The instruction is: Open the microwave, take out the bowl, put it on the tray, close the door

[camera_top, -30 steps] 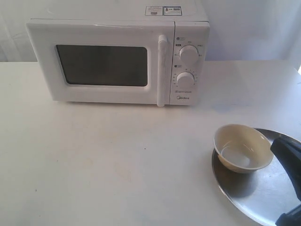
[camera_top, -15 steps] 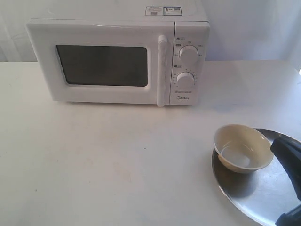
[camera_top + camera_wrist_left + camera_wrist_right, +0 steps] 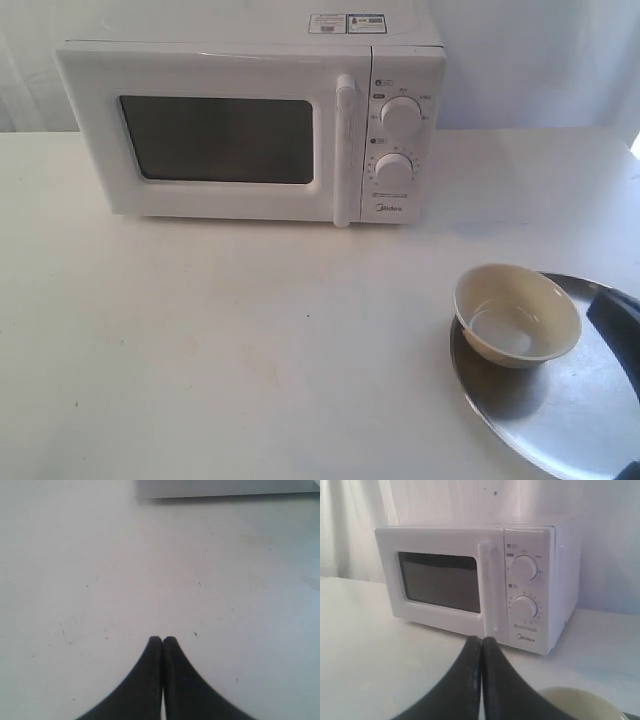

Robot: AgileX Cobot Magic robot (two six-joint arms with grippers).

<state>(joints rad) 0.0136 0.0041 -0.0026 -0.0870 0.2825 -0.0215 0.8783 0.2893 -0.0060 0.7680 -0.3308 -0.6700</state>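
"At the right edge of the exterior view, the right arm (image 3: pixel 622 325) has slid back; a moment ago it covered more of the tray (image 3: pixel 560 425). What do you make of that?"

"It's clearing off, I'd judge. The bowl (image 3: pixel 517 315) sits upright and empty on the tray, on the side toward the microwave (image 3: pixel 250 60), and the door (image 3: pixel 215 195) is flush shut. Every step looks done, though from this angle I can't tell whether the bowl's foot rests wholly inside the rim."

"And the jaws?"

"On the right gripper (image 3: pixel 481 639) they're pressed together with nothing between them (its camera looks at the microwave front, with the bowl's rim just beside the fingers). The left gripper (image 3: pixel 162 639) is likewise closed and empty, hanging over bare table (image 3: pixel 100 570)."

"Anything in the way?"

"No. The handle (image 3: pixel 344 150) and the two dials (image 3: pixel 400 115) have no gripper near them, and only open table lies between microwave and tray. The one thing to mind is the arm brushing the tray as it leaves."
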